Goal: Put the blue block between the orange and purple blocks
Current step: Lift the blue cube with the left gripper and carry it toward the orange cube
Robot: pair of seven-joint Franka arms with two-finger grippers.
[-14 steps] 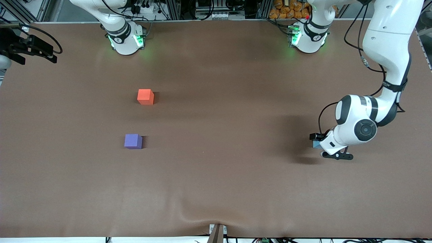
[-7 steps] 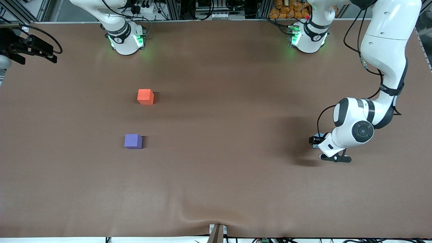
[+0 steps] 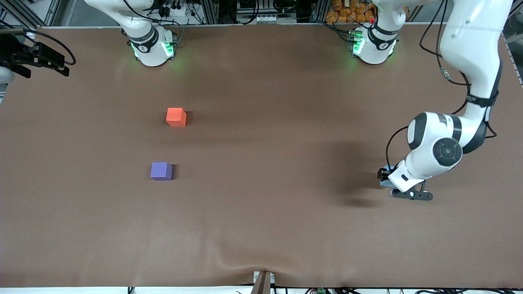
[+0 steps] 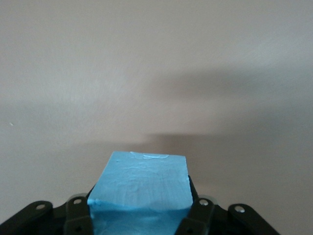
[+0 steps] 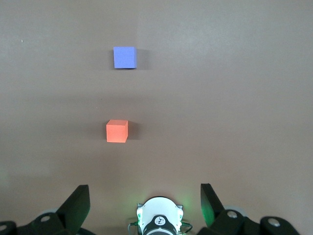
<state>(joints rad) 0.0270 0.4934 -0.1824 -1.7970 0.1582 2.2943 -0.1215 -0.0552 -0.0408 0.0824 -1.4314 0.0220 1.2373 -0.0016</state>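
Blue block in left gripper; orange and purple blocks set apart on brown surface.

Left gripper (image 3: 393,184): low over the surface (image 3: 261,228) at the left arm's end, jaws closed on the blue block (image 4: 140,193), one finger (image 4: 78,220) against each of its sides; a shadow on the surface beneath the block suggests it is off the surface. Purple block (image 3: 161,170): resting on the surface, well apart from those jaws toward the right arm's end. Orange block (image 3: 176,116): farther from the front camera than the purple one, a bare gap between them. Right gripper (image 5: 144,203): waiting high at the right arm's end, jaws spread open and empty, looking over both blocks.
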